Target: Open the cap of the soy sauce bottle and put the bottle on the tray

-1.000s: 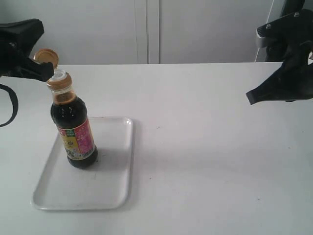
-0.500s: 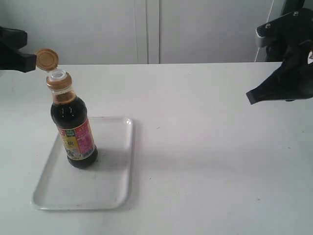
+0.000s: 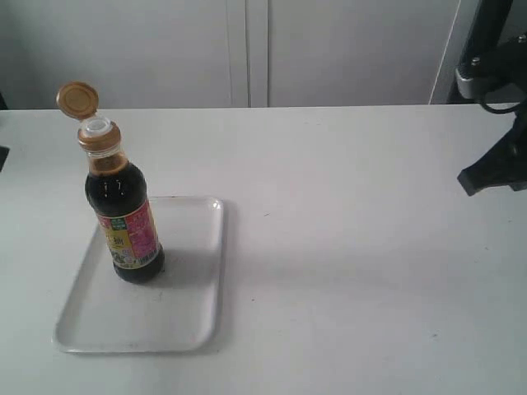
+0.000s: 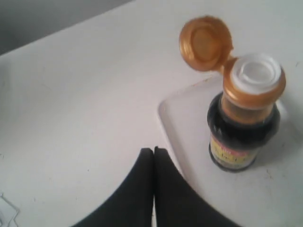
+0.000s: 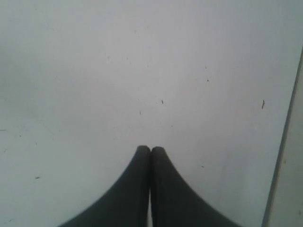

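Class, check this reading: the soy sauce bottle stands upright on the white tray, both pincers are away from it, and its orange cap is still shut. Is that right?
Not quite. The cap is flipped open, baring the white spout, as the exterior view shows. The soy sauce bottle does stand upright on the tray, and no pincer touches it.

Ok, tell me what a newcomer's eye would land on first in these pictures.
First, the soy sauce bottle, dark and upright on the near-left part of the white tray. Next, its orange-gold cap, flipped open above the white spout. Both grippers are shut and clear of it: the left gripper beside the tray, the right gripper over bare table.
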